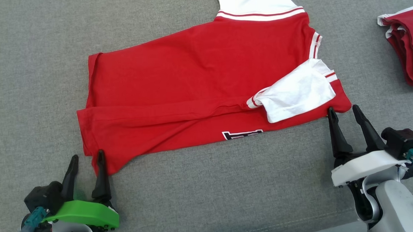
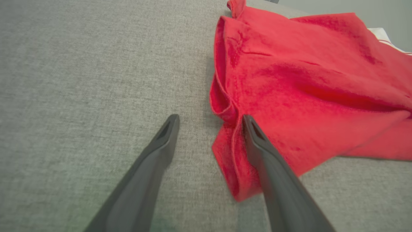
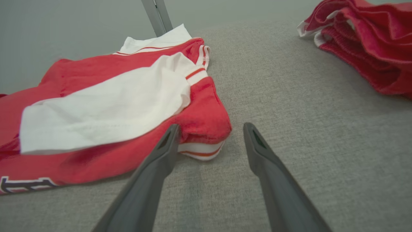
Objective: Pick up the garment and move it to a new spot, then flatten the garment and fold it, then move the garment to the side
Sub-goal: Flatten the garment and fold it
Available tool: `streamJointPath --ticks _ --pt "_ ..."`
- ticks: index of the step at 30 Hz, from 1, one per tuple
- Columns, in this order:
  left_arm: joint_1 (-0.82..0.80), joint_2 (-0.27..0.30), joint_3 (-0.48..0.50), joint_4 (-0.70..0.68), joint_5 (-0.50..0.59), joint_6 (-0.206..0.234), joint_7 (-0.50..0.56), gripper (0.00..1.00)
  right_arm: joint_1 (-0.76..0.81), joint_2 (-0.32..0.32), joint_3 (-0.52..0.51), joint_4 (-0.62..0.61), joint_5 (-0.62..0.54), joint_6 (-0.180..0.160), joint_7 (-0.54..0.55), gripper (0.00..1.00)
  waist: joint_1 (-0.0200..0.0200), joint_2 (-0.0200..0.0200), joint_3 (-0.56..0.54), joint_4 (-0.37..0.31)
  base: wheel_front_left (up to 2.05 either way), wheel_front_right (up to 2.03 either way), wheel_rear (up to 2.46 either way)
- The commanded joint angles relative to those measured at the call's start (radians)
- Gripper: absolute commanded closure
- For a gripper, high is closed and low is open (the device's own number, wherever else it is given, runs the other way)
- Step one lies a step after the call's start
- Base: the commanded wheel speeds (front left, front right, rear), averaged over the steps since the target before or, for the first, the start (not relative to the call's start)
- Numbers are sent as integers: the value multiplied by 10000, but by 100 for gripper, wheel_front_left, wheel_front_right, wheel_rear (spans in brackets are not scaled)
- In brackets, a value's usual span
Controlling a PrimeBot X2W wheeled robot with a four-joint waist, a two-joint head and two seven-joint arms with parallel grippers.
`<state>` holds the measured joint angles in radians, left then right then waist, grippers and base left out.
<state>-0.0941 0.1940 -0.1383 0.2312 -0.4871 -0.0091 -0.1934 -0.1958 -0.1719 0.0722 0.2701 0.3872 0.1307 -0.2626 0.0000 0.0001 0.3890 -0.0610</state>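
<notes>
Nearest the robot, the left gripper stands at the lower left of the head view, its two dark fingers spread apart with nothing between them. Its inner finger overlaps the near left corner of the garment; the left wrist view shows that finger lying across the hemmed corner, but contact cannot be confirmed. The outer finger is over bare grey surface. At the lower right, the right gripper is likewise spread wide and holds nothing. Its inner fingertip sits at the edge of the garment's near right corner, and in the right wrist view that folded red corner, with white striped trim beneath it, reaches partly into the gap between the fingers. The garment is a red shirt lying across the middle of the surface, partly folded, with a long crease running along its near portion. A fragment of dark lettering outlined in white shows at the near edge. A white sleeve is turned back over the red body near the right corner. Farther off, a white panel with red-striped trim extends to the top edge. Well apart, at the far right, lies a second pile of red cloth with white trim.
</notes>
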Motion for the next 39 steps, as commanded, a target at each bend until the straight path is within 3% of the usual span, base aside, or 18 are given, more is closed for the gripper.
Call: streamJointPath --ticks 1,5,6,7,8,9,16,26,31,36,37,38,39 --pt "-190 -51 72 105 -130 -87 28 0 -159 -10 54 113 106 -1 -27 0 0 -1 67 -20 0 0 0" --pt "-438 -73 48 553 -501 -367 296 0 -511 -73 425 555 301 -1 -27 0 0 -1 153 -7 0 0 0" --pt "-504 -54 4 628 -537 -442 344 55 -597 -88 494 645 409 -1 -27 0 0 -1 165 -6 0 0 0" --pt "-520 -63 -57 693 -612 -539 455 100 -634 -118 588 750 500 -1 -27 16 0 -1 165 -5 0 0 0" --pt "-526 -86 -109 733 -709 -617 528 100 -675 -169 684 819 576 -1 -27 63 0 -1 161 3 0 0 0" --pt "-522 -61 -144 721 -730 -657 545 100 -729 -208 734 853 675 -1 -27 100 0 -1 158 10 0 0 0" --pt "-244 244 -30 21 -825 -685 509 100 -420 -549 834 360 1054 -1 -27 100 0 -1 52 99 0 0 0" --pt "1326 951 320 -2762 -966 -43 1544 100 1616 -1085 341 -1787 1150 -8 541 100 0 -1 -327 180 0 0 0" --pt "2376 852 391 -3779 -1181 478 2108 100 2666 -957 -119 -2405 990 -10 1126 100 0 -1 -438 181 0 0 0" --pt "2856 605 124 -3634 -1342 628 2455 100 2939 -722 -276 -2263 963 -10 1273 100 0 -1 -448 229 0 0 0" --pt "2849 528 79 -3500 -1422 595 2443 100 2876 -651 -287 -2152 1012 -10 1250 79 0 -1 -453 236 0 0 0" --pt "2829 548 45 -3278 -1404 593 2454 69 2813 -636 -293 -2044 963 -10 1235 27 0 -1 -466 239 0 0 0" --pt "2762 535 24 -3146 -1334 586 2354 0 2753 -640 -310 -1954 910 -8 1209 0 0 -1 -479 248 0 0 0"
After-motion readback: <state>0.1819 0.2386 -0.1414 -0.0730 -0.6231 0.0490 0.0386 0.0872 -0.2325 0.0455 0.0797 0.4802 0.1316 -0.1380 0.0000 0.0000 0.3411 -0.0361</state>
